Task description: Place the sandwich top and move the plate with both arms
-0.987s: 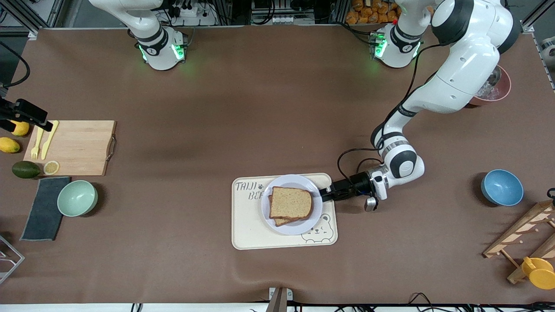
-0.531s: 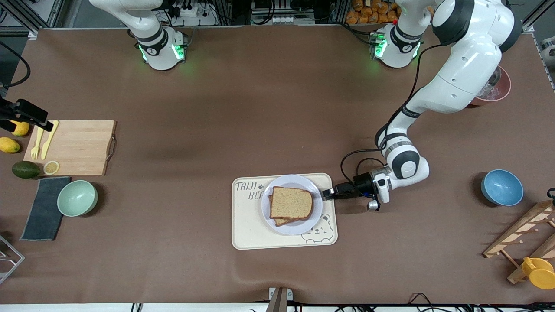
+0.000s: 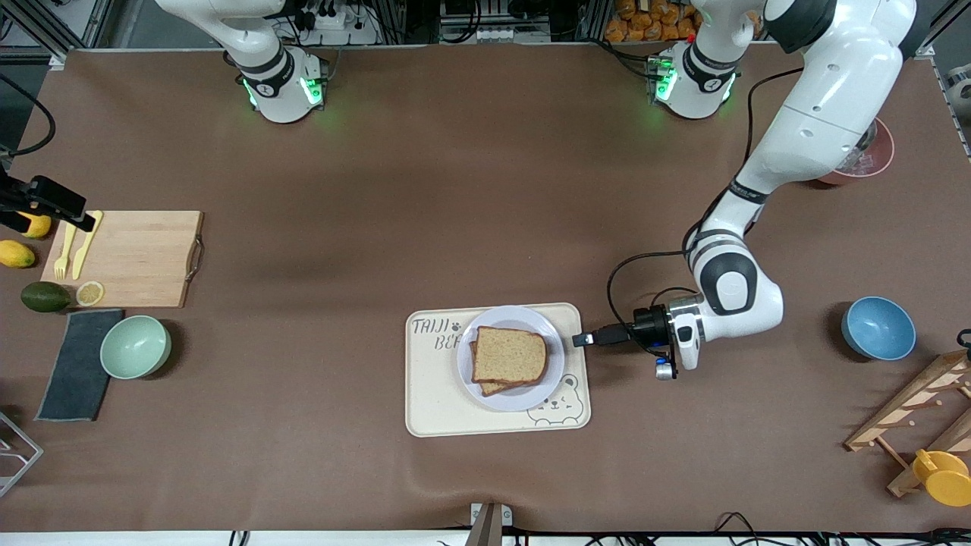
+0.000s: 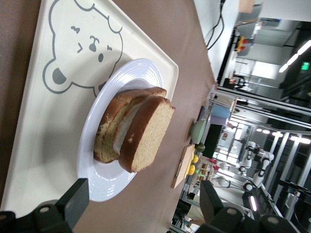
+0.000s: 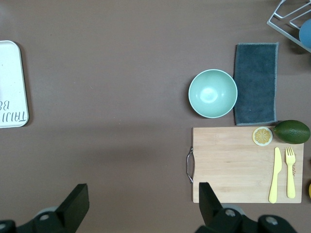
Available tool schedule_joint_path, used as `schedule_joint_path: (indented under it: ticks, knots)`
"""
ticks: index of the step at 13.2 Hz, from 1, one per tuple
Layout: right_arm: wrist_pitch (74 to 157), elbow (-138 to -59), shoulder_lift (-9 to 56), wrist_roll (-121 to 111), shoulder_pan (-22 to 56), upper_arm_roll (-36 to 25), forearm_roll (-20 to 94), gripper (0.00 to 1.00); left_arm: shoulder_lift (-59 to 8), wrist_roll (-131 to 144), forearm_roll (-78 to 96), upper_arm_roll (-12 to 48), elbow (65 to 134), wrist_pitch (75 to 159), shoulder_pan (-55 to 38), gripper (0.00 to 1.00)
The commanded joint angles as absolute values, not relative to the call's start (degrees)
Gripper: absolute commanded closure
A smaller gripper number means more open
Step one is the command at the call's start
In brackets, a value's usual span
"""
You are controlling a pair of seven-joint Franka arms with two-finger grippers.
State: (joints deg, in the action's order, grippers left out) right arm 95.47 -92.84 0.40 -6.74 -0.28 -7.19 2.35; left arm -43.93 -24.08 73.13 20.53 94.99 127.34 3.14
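Observation:
The sandwich top [image 3: 510, 354] lies on a lower bread slice [image 3: 489, 388] on the plate [image 3: 550, 379], which stands on the cream bear-print tray [image 3: 432, 402]. My left gripper [image 3: 582, 339] is low beside the tray's edge toward the left arm's end, open and empty, clear of the plate. In the left wrist view the sandwich top [image 4: 148, 133], the plate [image 4: 104, 179] and the tray [image 4: 29, 145] show past my left gripper [image 4: 146, 208]. My right gripper [image 5: 141, 208] is open and empty high over bare table; it is at the left edge of the front view.
A wooden cutting board [image 3: 125, 258] with yellow cutlery, a green bowl [image 3: 136, 346] and a grey cloth [image 3: 80, 364] lie at the right arm's end. A blue bowl [image 3: 878, 327], a wooden rack [image 3: 910, 417] and a yellow cup [image 3: 941, 476] are at the left arm's end.
My left gripper has drawn back from the plate's rim toward the left arm's end of the table. The plate and sandwich have not moved.

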Motion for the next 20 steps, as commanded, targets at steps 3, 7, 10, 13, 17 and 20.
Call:
schedule_joint_path:
  ticks: [3,7,10,13,17,20]
  knots:
    - [95.3,-92.7,0.3,-6.1,-1.2,-6.3,3.2,0.00,-38.1,-1.7,53.0,20.2,93.6,127.9,2.7,0.00]
    - [95.3,-92.7,0.3,-6.1,-1.1,-6.2,3.2,0.00,-32.5,6.9,44.3,20.1,93.5,127.3,3.0,0.00]
    - [95.3,-92.5,0.1,-6.1,-0.8,-6.0,3.2,0.00,-27.4,10.2,34.0,20.0,93.3,121.8,5.7,0.00]
    - [95.3,-92.4,0.2,-6.2,-1.1,-6.1,3.1,0.00,-22.4,11.6,17.6,20.0,90.3,111.7,7.6,0.00]
    - [94.7,-92.4,0.2,-6.1,-1.1,-6.1,3.0,0.00,-19.5,11.5,5.2,20.0,83.0,97.6,7.9,0.00]
    - [94.8,-92.3,0.2,-6.2,-1.1,-6.1,3.0,0.00,-15.3,10.7,-7.6,19.9,83.0,92.8,8.5,0.00]
